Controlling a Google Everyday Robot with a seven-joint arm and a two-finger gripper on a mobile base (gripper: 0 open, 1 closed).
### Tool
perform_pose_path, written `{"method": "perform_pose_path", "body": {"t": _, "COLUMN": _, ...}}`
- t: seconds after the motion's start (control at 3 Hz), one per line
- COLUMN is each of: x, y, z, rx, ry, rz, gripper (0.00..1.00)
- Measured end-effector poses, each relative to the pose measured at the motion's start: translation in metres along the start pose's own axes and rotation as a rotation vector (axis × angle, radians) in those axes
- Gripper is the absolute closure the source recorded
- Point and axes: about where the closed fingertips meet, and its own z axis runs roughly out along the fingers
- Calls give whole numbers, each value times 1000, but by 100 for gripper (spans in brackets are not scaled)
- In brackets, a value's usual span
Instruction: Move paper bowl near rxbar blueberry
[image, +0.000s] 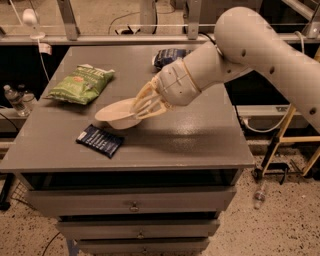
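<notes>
Holding paper bowl (115, 116) tight by its rim in gripper (139, 107), low over table (200, 142), just beside rxbar blueberry (100, 141). Might land on bar if dropped early.

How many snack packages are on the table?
3: green chip bag back left, rxbar blueberry front left, dark blue bag at back, partly behind arm; gripper mid-table, holding paper bowl.
</notes>
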Motion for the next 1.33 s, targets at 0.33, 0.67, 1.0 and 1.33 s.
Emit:
{"method": "perform_pose_path", "body": {"t": 0.33, "x": 4, "y": 12, "z": 4, "rx": 11, "ry": -19, "rz": 21, "gripper": 98}}
{"method": "perform_pose_path", "body": {"t": 0.67, "x": 3, "y": 12, "z": 6, "rx": 8, "ry": -21, "rz": 18, "gripper": 75}}
{"method": "perform_pose_path", "body": {"t": 1.0, "x": 1, "y": 11, "z": 8, "rx": 4, "ry": -25, "rz": 16, "gripper": 44}}
{"method": "perform_pose_path", "body": {"t": 1.33, "x": 0, "y": 11, "z": 10, "rx": 2, "ry": -27, "rz": 15, "gripper": 22}}
